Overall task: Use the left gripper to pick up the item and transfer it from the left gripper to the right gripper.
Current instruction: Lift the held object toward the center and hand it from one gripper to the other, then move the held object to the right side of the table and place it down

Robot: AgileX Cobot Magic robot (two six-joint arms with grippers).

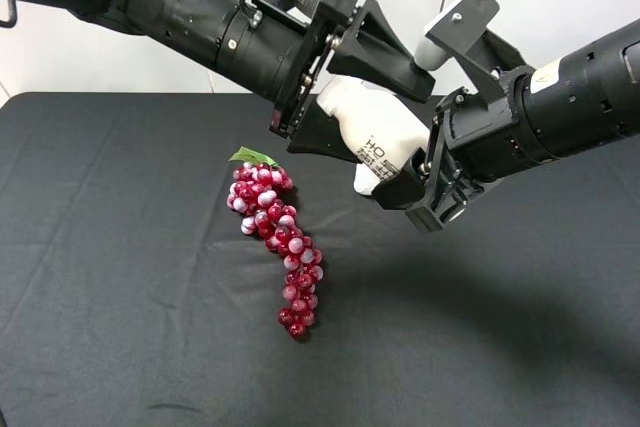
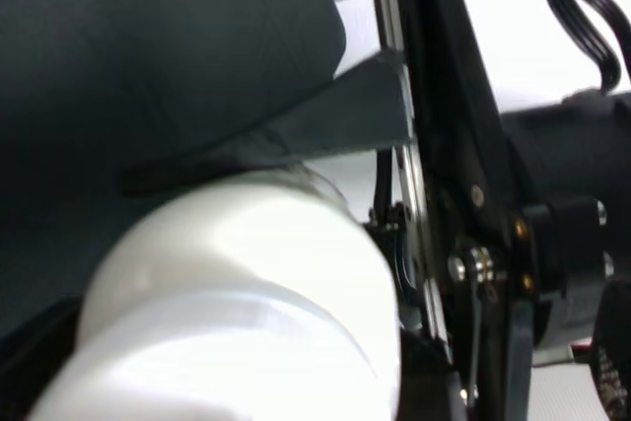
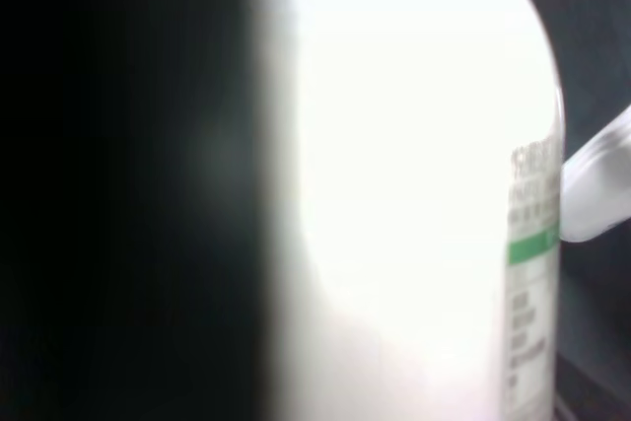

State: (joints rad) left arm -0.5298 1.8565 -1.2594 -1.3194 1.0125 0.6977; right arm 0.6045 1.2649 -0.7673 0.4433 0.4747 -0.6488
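You have a smooth white plastic bottle [image 1: 375, 132], faintly glossy, with a printed label. The table [image 1: 120, 297] wears matt black cloth, lightly creased. The grape bunch [image 1: 275, 232] is shiny plastic beads, red and milky, under a dull green leaf [image 1: 252, 156]. The left gripper [image 1: 362, 107] looks like matt black plastic, with bright metal screws [image 2: 458, 268].

1 bunch of grapes [image 1: 275, 227] lies on a table covered with a black cloth [image 1: 120, 297], a little left of the middle in the high view. The grapes are dark red, with some pale pink ones mixed in. At the wide, far end there is 1 green leaf [image 1: 252, 156], and the bunch gets thinner toward the near edge. Behind the table stands a white wall [image 1: 60, 57].
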